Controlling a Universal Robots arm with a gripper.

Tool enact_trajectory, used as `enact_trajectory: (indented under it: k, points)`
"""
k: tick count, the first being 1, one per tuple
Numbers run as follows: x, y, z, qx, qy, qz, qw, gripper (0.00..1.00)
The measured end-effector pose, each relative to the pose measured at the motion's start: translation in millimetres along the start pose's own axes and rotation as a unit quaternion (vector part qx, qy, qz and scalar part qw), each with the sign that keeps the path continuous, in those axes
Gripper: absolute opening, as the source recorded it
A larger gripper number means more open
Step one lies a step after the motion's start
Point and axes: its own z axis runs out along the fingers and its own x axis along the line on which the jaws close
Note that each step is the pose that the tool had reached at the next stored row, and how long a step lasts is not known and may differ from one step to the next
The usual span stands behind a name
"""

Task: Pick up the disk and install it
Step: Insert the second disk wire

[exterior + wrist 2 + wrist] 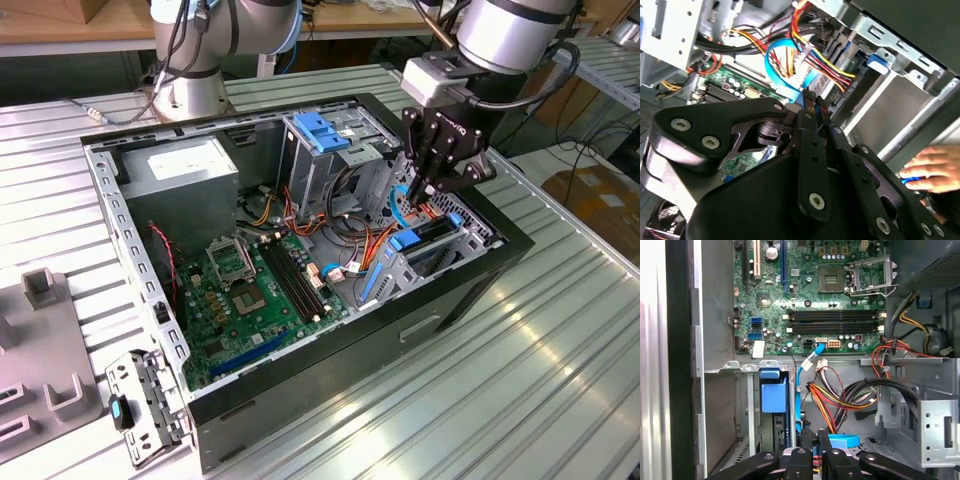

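My gripper (417, 192) reaches down into the open computer case (330, 375), over the lower drive cage on the exterior view's right. Both wrist views show its black fingers nearly closed on a blue data cable. Just below it in the exterior view, a dark flat part with blue ends lies in the cage; it looks like the disk (437, 232). A blue latch (774, 392) sits close to the fingers. A blue plastic piece (844, 441) lies right beside them.
Bundles of coloured wires (840, 397) cross near the gripper. The motherboard (250, 290) lies in the middle, a grey power-supply box (185, 170) at the back, an upper cage with a blue latch (320, 135) behind. A person's hand (935, 170) rests outside the case.
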Motion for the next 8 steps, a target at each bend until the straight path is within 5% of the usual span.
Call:
enact_trajectory:
  k: [3, 5, 8]
  points:
    - [3.5, 1.1, 0.1, 0.0010, -0.0164, -0.003, 0.99986, 0.17]
    - [7.2, 1.6, 0.1, 0.0017, -0.0197, -0.003, 0.99980, 0.17]
    - [12.1, 2.7, 0.1, 0.0021, -0.0202, -0.005, 0.99978, 0.17]
